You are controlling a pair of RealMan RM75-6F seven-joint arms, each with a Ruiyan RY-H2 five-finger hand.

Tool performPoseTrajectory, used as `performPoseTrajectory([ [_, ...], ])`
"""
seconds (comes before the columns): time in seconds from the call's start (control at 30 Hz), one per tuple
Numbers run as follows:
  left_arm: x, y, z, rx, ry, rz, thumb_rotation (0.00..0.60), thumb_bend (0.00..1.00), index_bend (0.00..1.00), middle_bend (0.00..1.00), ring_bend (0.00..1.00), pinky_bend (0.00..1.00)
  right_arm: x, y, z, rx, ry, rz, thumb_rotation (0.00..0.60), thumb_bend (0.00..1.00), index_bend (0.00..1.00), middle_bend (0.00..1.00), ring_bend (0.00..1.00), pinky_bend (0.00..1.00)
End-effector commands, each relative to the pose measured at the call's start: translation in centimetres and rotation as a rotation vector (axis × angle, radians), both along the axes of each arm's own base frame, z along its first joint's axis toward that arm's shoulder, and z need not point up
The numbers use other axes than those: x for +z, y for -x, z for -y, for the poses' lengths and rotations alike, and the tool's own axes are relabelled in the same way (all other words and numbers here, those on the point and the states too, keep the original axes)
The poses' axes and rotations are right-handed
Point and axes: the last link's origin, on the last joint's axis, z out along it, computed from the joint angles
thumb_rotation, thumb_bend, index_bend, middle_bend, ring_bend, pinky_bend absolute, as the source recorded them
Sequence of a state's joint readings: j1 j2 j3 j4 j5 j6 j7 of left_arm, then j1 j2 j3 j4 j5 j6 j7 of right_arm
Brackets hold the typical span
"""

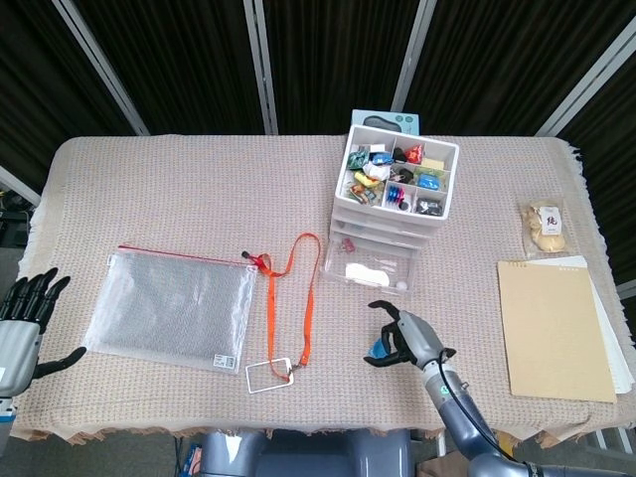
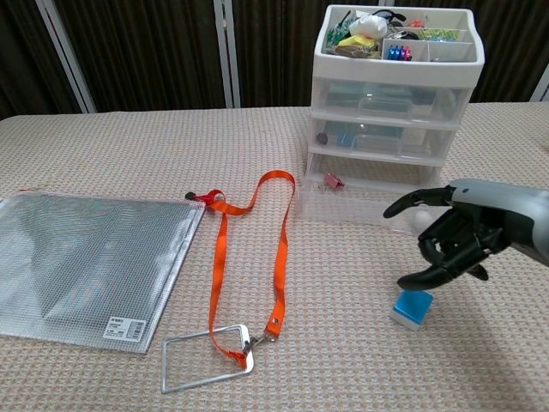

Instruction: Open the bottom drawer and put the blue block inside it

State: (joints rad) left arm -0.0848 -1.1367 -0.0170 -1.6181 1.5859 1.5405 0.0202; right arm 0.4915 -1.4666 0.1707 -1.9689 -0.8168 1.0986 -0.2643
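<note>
chest view: right robot hand [image 2: 455, 240] poised just above blue block [image 2: 412, 307], fingers curled apart, gripping nothing. block on bench [image 2: 129, 146] before pulled-out bottom drawer [image 2: 360, 202]. head view: left robot hand [image 1: 25, 318] spread, empty, at bench edge.

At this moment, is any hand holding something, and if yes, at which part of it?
Nothing is held. The right hand hovers with curled fingers just above the blue block, which lies on the table. The left hand is empty, fingers spread.

The right hand [image 2: 459, 236] is held low near the table's front edge, fingers curled apart, empty. The left hand [image 1: 25, 318] is raised off the table's left edge, fingers spread.
</note>
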Motion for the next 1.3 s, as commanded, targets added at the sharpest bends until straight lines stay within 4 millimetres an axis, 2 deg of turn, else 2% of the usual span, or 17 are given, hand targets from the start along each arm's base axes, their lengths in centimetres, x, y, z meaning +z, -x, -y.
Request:
performPoseTrajectory([
  [0.03,0.0,0.0,0.0,-0.001,-0.005,0.003,0.600,0.12,0.07,0.00,0.00,0.00,-0.5,1.9,-1.2,0.105,0.071,-0.194,0.600,0.03,0.24,0.77,0.83,0.79],
  [0.23,-0.1,0.0,0.0,-0.001,-0.007,0.003,0.600,0.12,0.07,0.00,0.00,0.00,-1.9,2.6,-2.2,0.233,0.124,-0.352,0.600,0.03,0.29,0.78,0.83,0.79],
  [0.53,-0.1,0.0,-0.1,0.009,-0.006,0.006,0.600,0.12,0.07,0.00,0.00,0.00,-3.6,2.6,-3.1,0.229,0.093,-0.344,0.600,0.08,0.31,0.78,0.83,0.79],
  [0.83,-0.1,0.0,-0.1,0.018,-0.004,0.013,0.600,0.12,0.07,0.00,0.00,0.00,-4.6,2.9,-2.6,0.238,0.121,-0.382,0.600,0.13,0.32,0.78,0.83,0.79],
  [1.07,-0.2,0.0,-0.2,0.024,0.001,0.022,0.600,0.12,0.07,0.00,0.00,0.00,-4.7,3.5,-2.2,0.227,0.129,-0.396,0.600,0.13,0.32,0.78,0.83,0.79],
  [1.3,-0.2,0.0,-0.1,0.029,0.003,0.028,0.600,0.12,0.07,0.00,0.00,0.00,-5.2,3.1,-2.1,0.244,0.138,-0.391,0.600,0.13,0.32,0.78,0.83,0.79],
])
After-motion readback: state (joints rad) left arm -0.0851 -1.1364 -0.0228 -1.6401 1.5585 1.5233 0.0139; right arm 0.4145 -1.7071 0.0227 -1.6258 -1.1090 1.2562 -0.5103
